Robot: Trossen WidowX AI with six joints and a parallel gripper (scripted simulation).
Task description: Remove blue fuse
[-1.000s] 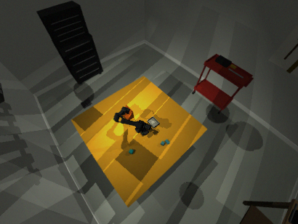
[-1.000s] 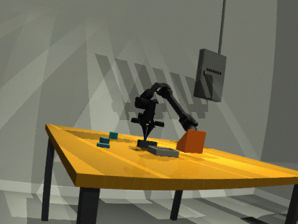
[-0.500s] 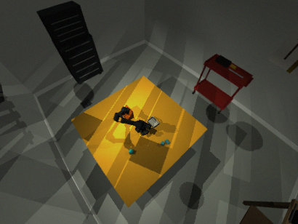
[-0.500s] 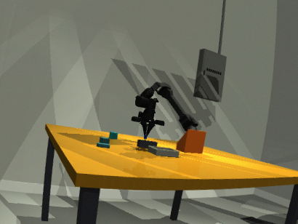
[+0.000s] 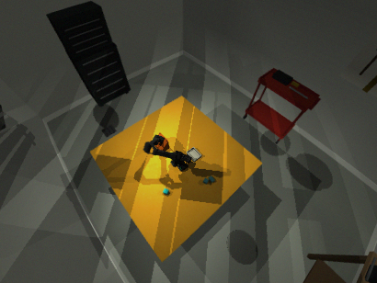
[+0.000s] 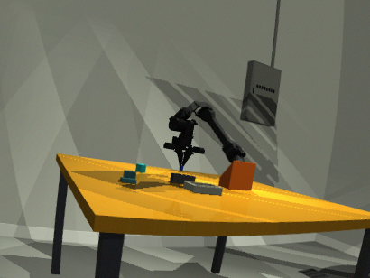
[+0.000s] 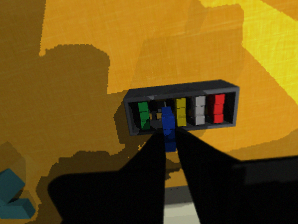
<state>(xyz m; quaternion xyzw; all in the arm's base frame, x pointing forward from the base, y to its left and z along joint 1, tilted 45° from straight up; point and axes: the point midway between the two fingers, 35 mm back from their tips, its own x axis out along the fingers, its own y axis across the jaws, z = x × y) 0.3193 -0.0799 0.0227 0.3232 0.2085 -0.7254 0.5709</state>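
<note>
I pinch the blue fuse (image 6: 181,168) (image 7: 169,129) upright in my gripper (image 5: 189,159) (image 6: 181,165) (image 7: 168,132) above the fuse block (image 6: 182,178) (image 7: 181,89), probably gripped by its upper end so it can leave its slot straight, clear of its neighbours; the pale tray (image 5: 194,154) (image 6: 203,191) (image 7: 179,212) lies close by, presumably for a short carry

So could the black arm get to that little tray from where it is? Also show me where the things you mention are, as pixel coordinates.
Probably yes: the tray (image 5: 194,154) (image 6: 203,189) sits close beside the fuse block (image 6: 182,179) (image 7: 182,90), with nothing visible standing between it and the gripper (image 6: 181,169) (image 7: 168,132).
</note>
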